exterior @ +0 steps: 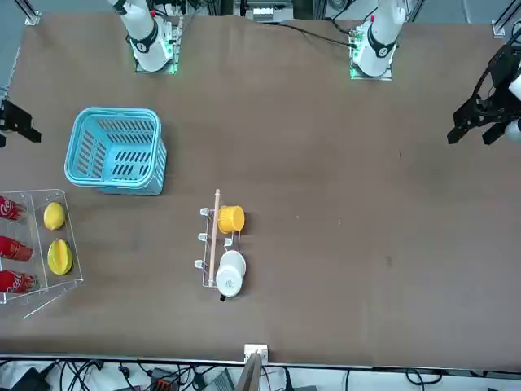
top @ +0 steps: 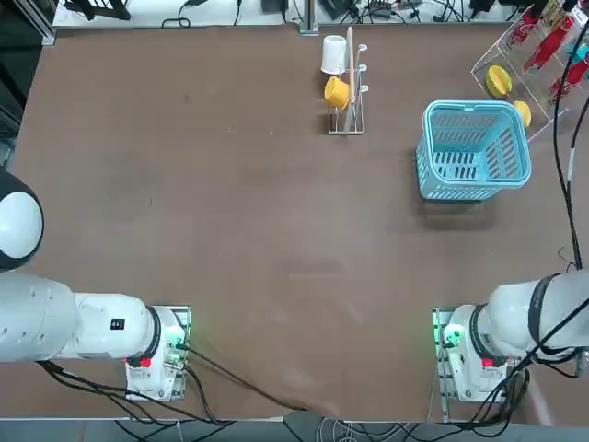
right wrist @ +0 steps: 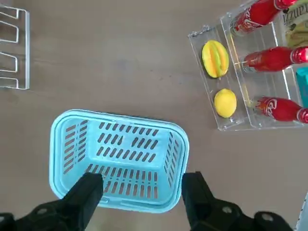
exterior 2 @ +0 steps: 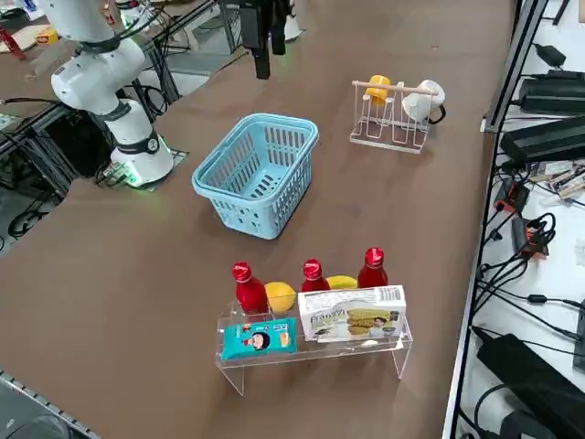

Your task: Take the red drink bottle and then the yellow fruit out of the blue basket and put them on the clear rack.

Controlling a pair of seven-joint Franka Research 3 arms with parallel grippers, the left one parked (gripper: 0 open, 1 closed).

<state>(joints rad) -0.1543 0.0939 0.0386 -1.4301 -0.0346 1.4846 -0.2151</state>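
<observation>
Red bottles point(right wrist: 274, 60), three of them, lie on the clear rack point(right wrist: 240, 89), and I cannot tell which one is the task's. In the right side view a printed box point(exterior 2: 355, 315) hides the lower part of the middle one, and a teal packet point(exterior 2: 260, 338) sits beside it. The plain yellow fruit point(right wrist: 225, 103) is on the rack too, at the side toward the basket point(right wrist: 118, 159); the larger yellow fruit point(right wrist: 215, 58) is next to it, showing only in part behind the box in the right side view. Black cables point(top: 561, 138) cross over the rack in the top view, and that picture's edge cuts the rack off; the front view cuts off the same end and the bottles' ends. The light-blue basket stands on the counter point(exterior: 326, 204), between the rack and the robot's base, with its slotted floor in full sight. The right tool point(right wrist: 142, 175) is spread wide, held up above the counter near the basket, but its exact height is hard to make out; the top view does not show it. Farther to the robot's left, a peg stand point(exterior: 209, 252) holds a yellow cup point(exterior: 231, 218) and a white cup point(exterior: 230, 273), whose dark handle is mostly hidden in the front view.
</observation>
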